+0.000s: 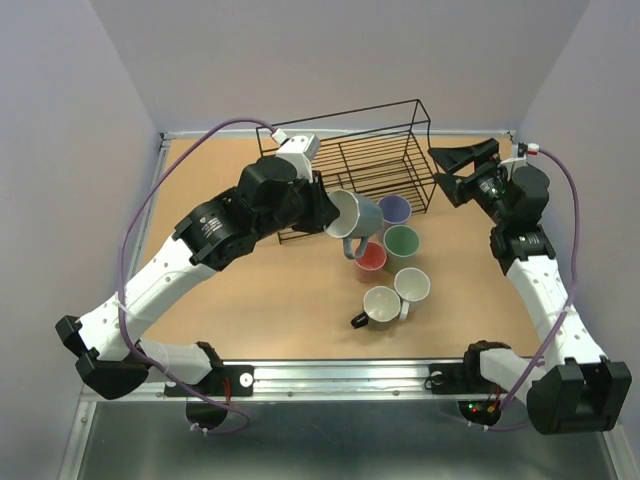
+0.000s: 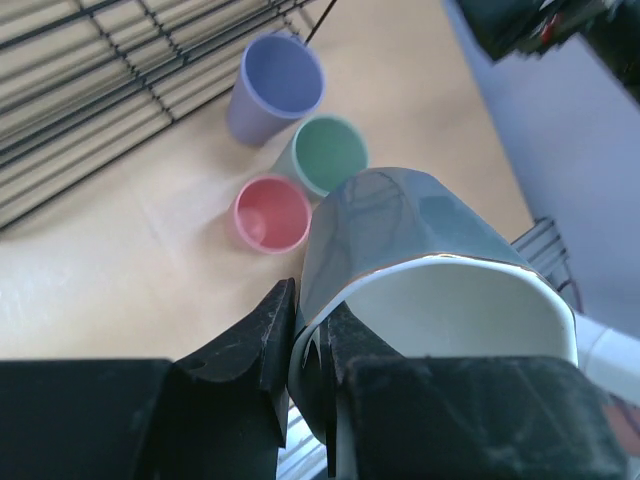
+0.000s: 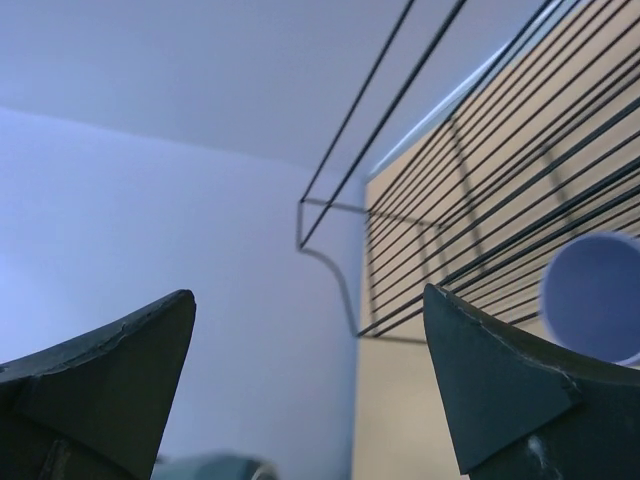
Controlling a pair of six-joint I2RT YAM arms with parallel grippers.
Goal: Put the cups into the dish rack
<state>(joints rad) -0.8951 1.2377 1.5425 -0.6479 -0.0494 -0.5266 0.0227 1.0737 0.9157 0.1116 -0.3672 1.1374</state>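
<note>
My left gripper [image 1: 331, 212] is shut on the rim of the grey-blue mug [image 1: 355, 215] and holds it tilted in the air, just in front of the black wire dish rack [image 1: 350, 160]. In the left wrist view one finger [image 2: 262, 330] is outside the mug's wall [image 2: 420, 235] and the other inside. The lavender [image 1: 394, 209], green [image 1: 401, 241] and pink-red [image 1: 370, 260] tumblers stand upright on the table. A white mug [image 1: 412, 285] and a black-handled white mug [image 1: 381, 305] stand nearer. My right gripper [image 1: 442, 168] is open and empty, right of the rack.
The left wrist view shows the lavender [image 2: 275, 85], green [image 2: 328, 152] and pink-red [image 2: 270, 213] tumblers below the mug, beside the rack [image 2: 90, 90]. The right wrist view shows rack wires [image 3: 480, 200] and the lavender cup [image 3: 595, 295]. Walls enclose the table.
</note>
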